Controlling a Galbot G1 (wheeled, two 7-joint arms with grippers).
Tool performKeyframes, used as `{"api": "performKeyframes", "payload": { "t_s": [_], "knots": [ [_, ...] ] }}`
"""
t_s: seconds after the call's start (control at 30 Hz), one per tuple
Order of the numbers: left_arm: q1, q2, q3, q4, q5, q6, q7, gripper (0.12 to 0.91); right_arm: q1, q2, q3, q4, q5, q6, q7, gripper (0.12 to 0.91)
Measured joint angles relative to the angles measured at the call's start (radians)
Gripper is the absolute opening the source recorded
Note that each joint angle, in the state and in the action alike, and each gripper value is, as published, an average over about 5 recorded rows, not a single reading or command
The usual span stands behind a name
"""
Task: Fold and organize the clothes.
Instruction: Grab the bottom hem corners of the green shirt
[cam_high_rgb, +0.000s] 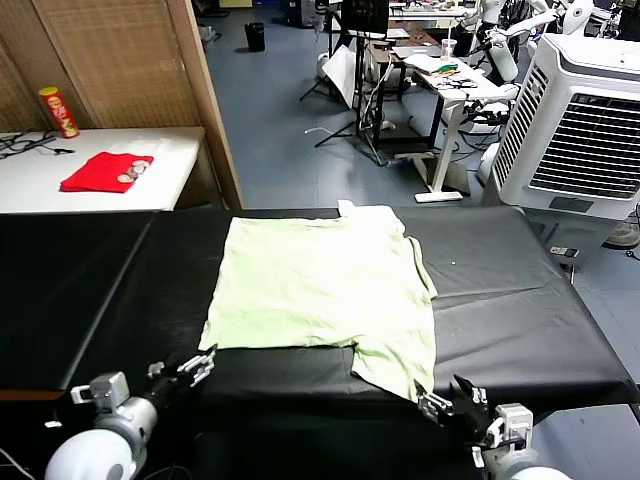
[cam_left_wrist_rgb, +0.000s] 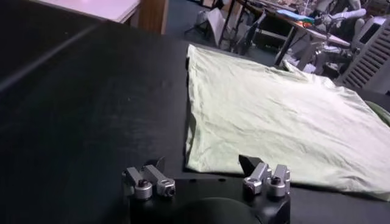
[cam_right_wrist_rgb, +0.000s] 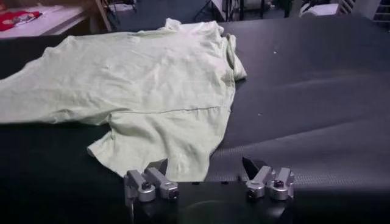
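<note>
The pale light-green T-shirt (cam_high_rgb: 320, 290) lies spread flat on the black table (cam_high_rgb: 100, 290), with one flap (cam_high_rgb: 395, 365) reaching toward the near edge on the right. It also shows in the left wrist view (cam_left_wrist_rgb: 274, 115) and the right wrist view (cam_right_wrist_rgb: 140, 85). My left gripper (cam_high_rgb: 185, 368) is open and empty at the near edge, just short of the shirt's near left corner (cam_left_wrist_rgb: 195, 164). My right gripper (cam_high_rgb: 450, 402) is open and empty at the near edge, just short of the flap's tip (cam_right_wrist_rgb: 177, 170). The red-and-white patch is in view at the back left.
A white side table (cam_high_rgb: 170, 150) at the back left holds a small red folded garment (cam_high_rgb: 105, 172) and a red can (cam_high_rgb: 58, 111). A white air cooler (cam_high_rgb: 580, 120) stands at the right. Desks and stands crowd the floor behind.
</note>
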Motion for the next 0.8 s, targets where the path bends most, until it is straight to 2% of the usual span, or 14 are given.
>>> {"api": "performKeyframes", "payload": {
  "t_s": [0.13,0.3,0.47,0.6,0.8],
  "knots": [
    [-0.01,-0.005,0.008,0.013,0.017,0.002,0.014,0.798,0.003,0.006,-0.008,-0.008,-0.015,0.005,-0.004,0.798],
    [-0.031,-0.018,0.024,0.043,0.039,-0.011,0.015,0.798,0.005,0.014,-0.015,-0.021,-0.028,0.012,-0.006,0.792],
    [-0.052,-0.028,0.033,0.08,0.064,-0.027,0.013,0.761,0.004,0.02,-0.018,-0.03,-0.038,0.024,-0.009,0.709],
    [-0.054,-0.029,0.032,0.098,0.065,-0.036,0.015,0.614,0.007,0.022,-0.021,-0.038,-0.045,0.029,-0.013,0.556],
    [-0.053,-0.03,0.039,0.107,0.086,-0.042,0.031,0.285,0.001,0.03,-0.027,-0.039,-0.054,0.039,-0.012,0.231]
  ]
}}
